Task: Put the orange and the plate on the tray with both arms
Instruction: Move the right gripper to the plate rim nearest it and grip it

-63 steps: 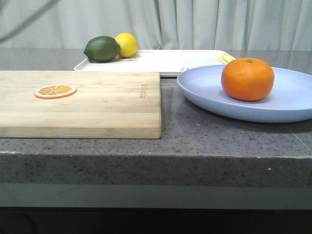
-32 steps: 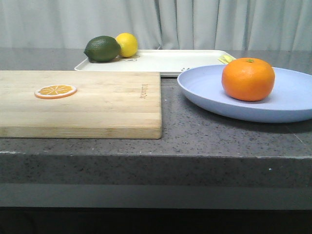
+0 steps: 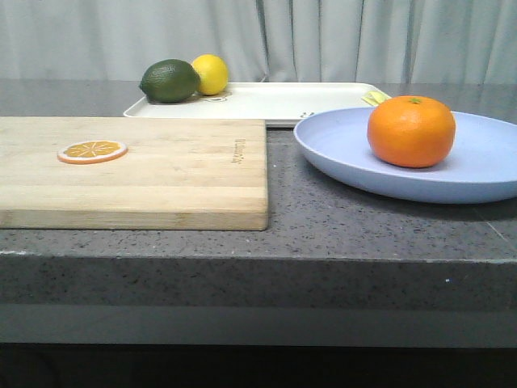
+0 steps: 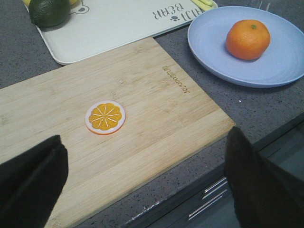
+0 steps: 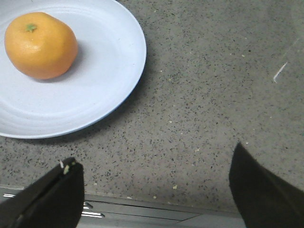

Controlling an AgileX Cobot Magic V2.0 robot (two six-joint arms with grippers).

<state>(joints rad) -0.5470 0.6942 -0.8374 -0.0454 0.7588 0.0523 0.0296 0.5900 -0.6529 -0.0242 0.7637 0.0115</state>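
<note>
The orange [image 3: 411, 131] sits on the lavender-blue plate [image 3: 339, 153] at the right of the counter; both also show in the left wrist view, orange [image 4: 248, 39] on plate [image 4: 209, 52], and in the right wrist view, orange [image 5: 41, 45] on plate [image 5: 109, 61]. The cream tray [image 3: 275, 101] lies behind, also in the left wrist view [image 4: 118, 23]. My left gripper [image 4: 145, 178] is open and empty above the cutting board's near edge. My right gripper [image 5: 154, 183] is open and empty over the counter's front edge, beside the plate. Neither gripper shows in the front view.
A wooden cutting board [image 3: 161, 174] with an orange slice [image 3: 92, 151] lies at the left. A green lime [image 3: 169, 81] and a yellow lemon [image 3: 211, 73] sit on the tray's far left end. The grey speckled counter [image 3: 323, 218] ends in a front edge with drawers below.
A blurred dark cable at the top left of the front view one second ago has gone out of sight. Nothing on the counter has moved.
</note>
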